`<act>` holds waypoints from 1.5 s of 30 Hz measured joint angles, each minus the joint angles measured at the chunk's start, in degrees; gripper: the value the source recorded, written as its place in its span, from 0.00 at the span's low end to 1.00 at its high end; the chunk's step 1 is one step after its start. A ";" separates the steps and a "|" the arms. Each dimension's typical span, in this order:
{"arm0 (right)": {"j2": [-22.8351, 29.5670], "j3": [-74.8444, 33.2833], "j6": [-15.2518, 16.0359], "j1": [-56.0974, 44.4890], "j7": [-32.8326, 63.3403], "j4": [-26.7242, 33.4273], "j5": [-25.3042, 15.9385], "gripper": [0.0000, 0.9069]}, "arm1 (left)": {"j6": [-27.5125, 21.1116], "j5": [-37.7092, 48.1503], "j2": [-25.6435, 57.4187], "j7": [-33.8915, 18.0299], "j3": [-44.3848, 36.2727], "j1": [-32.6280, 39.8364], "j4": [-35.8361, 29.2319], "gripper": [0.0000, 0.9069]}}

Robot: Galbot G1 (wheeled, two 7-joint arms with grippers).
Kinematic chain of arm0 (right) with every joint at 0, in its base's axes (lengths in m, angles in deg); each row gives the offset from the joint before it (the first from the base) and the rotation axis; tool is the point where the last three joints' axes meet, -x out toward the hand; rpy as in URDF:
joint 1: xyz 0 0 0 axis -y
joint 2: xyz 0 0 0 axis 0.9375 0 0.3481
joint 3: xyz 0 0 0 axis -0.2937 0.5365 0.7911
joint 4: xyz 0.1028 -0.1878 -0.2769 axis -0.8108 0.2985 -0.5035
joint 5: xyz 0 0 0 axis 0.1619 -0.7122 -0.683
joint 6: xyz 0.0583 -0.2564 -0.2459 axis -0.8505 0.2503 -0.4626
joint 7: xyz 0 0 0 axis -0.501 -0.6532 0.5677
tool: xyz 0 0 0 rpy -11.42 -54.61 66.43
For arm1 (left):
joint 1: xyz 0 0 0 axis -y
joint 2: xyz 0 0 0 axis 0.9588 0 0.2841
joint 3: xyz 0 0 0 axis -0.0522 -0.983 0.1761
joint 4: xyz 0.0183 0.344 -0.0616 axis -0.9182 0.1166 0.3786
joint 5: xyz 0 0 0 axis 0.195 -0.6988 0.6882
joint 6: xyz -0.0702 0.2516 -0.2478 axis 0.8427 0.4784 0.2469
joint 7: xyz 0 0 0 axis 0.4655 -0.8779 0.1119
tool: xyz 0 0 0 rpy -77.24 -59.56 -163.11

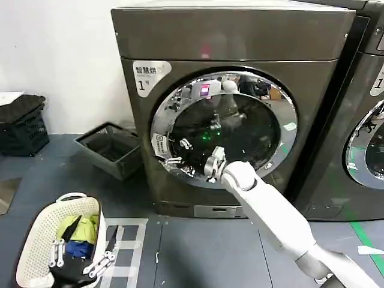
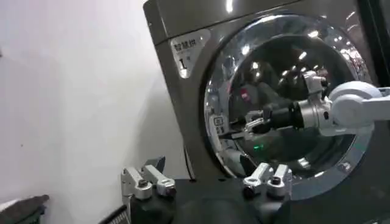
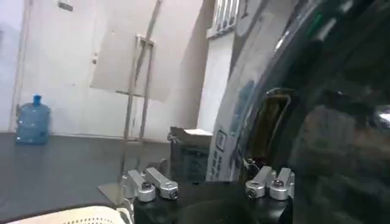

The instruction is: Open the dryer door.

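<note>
Dryer (image 1: 180, 42): bronze-grey, stands against the wall, sticker marked "1" at upper left of its front.
Dryer door (image 1: 282, 105): closed flat on the machine front, chrome rim all round dark glass.
Right gripper (image 1: 177, 161): reaches across the glass to the rim's left edge, near the small label; fingers apart and not clamped on anything, close to the handle recess seen in the right wrist view.
Left gripper (image 1: 81, 261): parked low over the white laundry basket (image 1: 36, 240), fingers spread, holding nothing.
Step, judged: seating fingers behind the rim edge before pulling.
Risk one: slipping off the polished chrome if closing too shallow, so the pull leaves the latch shut.
Risk two: pulling straight out rather than along the hinge arc, straining wrist or latch.
Risk three: scraping the glass with a fingertip on the way in.
Neighbouring machine (image 1: 366, 120): to the right, not involved.
</note>
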 joint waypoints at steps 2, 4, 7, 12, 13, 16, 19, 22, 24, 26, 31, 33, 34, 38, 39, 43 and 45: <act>-0.31 0.03 -0.24 -0.10 -1.01 -0.30 0.50 1.00 | 0.00 0.01 -0.01 0.00 0.00 0.09 0.00 1.00; -0.74 0.14 -0.22 -0.24 -1.61 -0.68 0.83 1.00 | 0.00 0.02 -0.01 0.02 -0.01 0.15 0.00 1.00; -1.69 0.16 -0.46 -0.41 -3.14 -1.56 1.57 1.00 | 0.00 0.02 -0.01 0.03 0.00 0.26 0.00 1.00; -2.91 0.30 -1.64 -1.11 -5.72 -2.56 3.43 1.00 | 0.00 0.02 0.03 0.09 0.01 0.37 0.00 1.00; -3.17 0.31 -1.80 -1.25 -6.11 -2.88 3.96 1.00 | -0.01 0.08 0.09 0.10 0.16 0.48 0.00 1.00; -4.30 0.30 -2.27 -1.95 -7.26 -4.12 4.95 1.00 | -0.02 0.72 0.71 0.14 0.81 1.02 0.00 1.00; -5.51 0.22 -2.75 -2.63 -8.23 -5.69 5.67 1.00 | -0.02 1.10 1.59 0.07 1.51 1.93 0.00 1.00; -6.77 -0.01 -2.88 -3.32 -8.86 -7.30 6.41 1.00 | -0.12 1.60 2.96 -0.12 2.15 3.17 0.00 1.00; -7.53 -0.18 -3.24 -3.66 -9.66 -8.18 6.91 1.00 | -0.22 1.76 4.01 -0.33 2.52 4.22 0.00 1.00; -8.43 -0.32 -3.83 -4.17 -10.90 -9.02 7.56 1.00 | -0.28 2.21 5.24 -0.03 2.99 5.32 0.68 1.00; -10.12 -1.12 -5.31 -5.18 -14.92 -10.73 10.20 1.00 | -0.28 2.72 8.70 0.27 4.49 7.54 4.28 1.00; -10.80 -1.52 -5.34 -5.63 -16.31 -11.35 10.98 1.00 | -0.29 3.29 9.96 0.28 5.17 8.50 5.50 1.00; -11.09 -1.67 -5.37 -5.82 -16.92 -11.62 11.26 1.00 | -0.29 3.50 10.55 0.28 5.35 8.96 5.94 1.00; -12.04 -2.50 -5.55 -6.63 -19.07 -12.60 12.06 1.00 | -0.45 3.94 12.93 0.27 5.81 10.96 7.66 1.00; -12.33 -2.80 -5.61 -6.94 -20.03 -12.86 12.34 1.00 | -0.56 4.09 13.48 0.27 5.82 11.50 8.12 1.00; -13.19 -3.81 -5.70 -7.89 -22.54 -13.59 13.31 1.00 | -0.94 5.15 15.90 0.25 5.87 13.86 9.86 1.00; -13.46 -4.27 -5.77 -8.20 -23.42 -13.73 13.76 1.00 | -1.02 5.73 17.11 0.25 5.87 15.02 10.82 1.00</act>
